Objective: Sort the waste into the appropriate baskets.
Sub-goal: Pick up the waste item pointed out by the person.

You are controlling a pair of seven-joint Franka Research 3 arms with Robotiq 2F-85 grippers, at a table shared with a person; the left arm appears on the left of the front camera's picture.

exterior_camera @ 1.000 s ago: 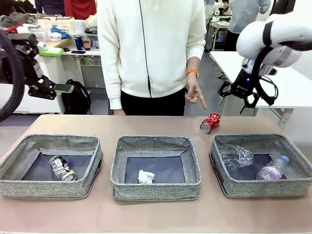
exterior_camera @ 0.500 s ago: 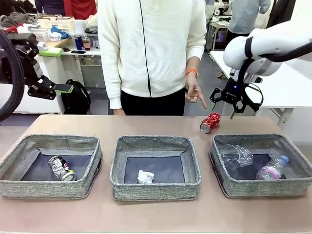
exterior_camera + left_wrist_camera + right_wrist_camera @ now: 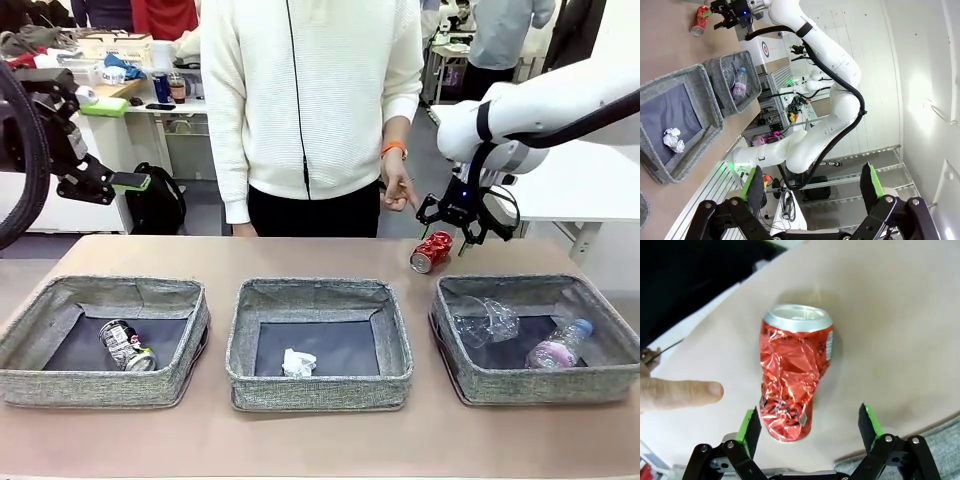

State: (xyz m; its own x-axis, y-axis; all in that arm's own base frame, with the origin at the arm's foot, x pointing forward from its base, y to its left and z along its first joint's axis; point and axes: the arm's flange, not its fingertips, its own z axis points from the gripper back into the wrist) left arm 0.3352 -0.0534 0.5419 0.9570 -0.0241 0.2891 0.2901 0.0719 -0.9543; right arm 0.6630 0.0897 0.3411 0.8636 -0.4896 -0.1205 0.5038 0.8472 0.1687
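Red can (image 3: 432, 251) lies on its side on the table (image 3: 300, 255), just behind the right bin (image 3: 535, 340), outside all three bins. It is crushed; silver top faces away from the right gripper in the right wrist view.

Right gripper (image 3: 453, 215) hangs just above the can, jaws wide apart, holding nothing; can sits between the green pads (image 3: 749, 423) but not touched. A person's hand (image 3: 398, 188) points a finger at the can, close beside it.

Left gripper (image 3: 812, 187) is raised at the table's left edge, jaws wide, empty.

Already binned: dark can (image 3: 126, 345) in left bin (image 3: 100, 340), paper ball (image 3: 298, 363) in middle bin (image 3: 318, 342), cup (image 3: 487, 320) and bottle (image 3: 558, 346) in right bin.

Step in hand, as I judge it: approach to grasp the red can, the last loose item.

Next move calls for lowering until the pads straddle the can body, closing across its narrow crushed waist, then carrying it to the left bin with the dark can. Watch the finger nearby.
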